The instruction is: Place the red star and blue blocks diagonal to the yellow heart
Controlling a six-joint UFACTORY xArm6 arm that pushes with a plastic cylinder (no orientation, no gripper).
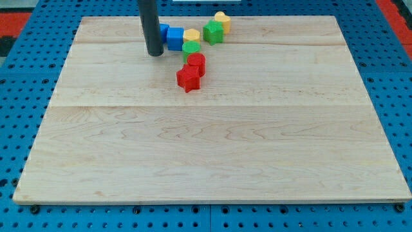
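My tip (155, 53) rests on the board near the view's top, just left of the block cluster. A blue block (176, 38) sits right of the rod, and another blue block (165, 30) is partly hidden behind the rod. A yellow hexagon lies right of the blue one. Below it sit a green round block (190, 48), a red round block (196, 63) and the red star (188, 78). The tip is up and left of the red star, apart from it.
A green block (213, 31) and a second yellow block (223, 22) lie at the top, right of the cluster. The wooden board (212, 142) sits on a blue perforated table (19, 96).
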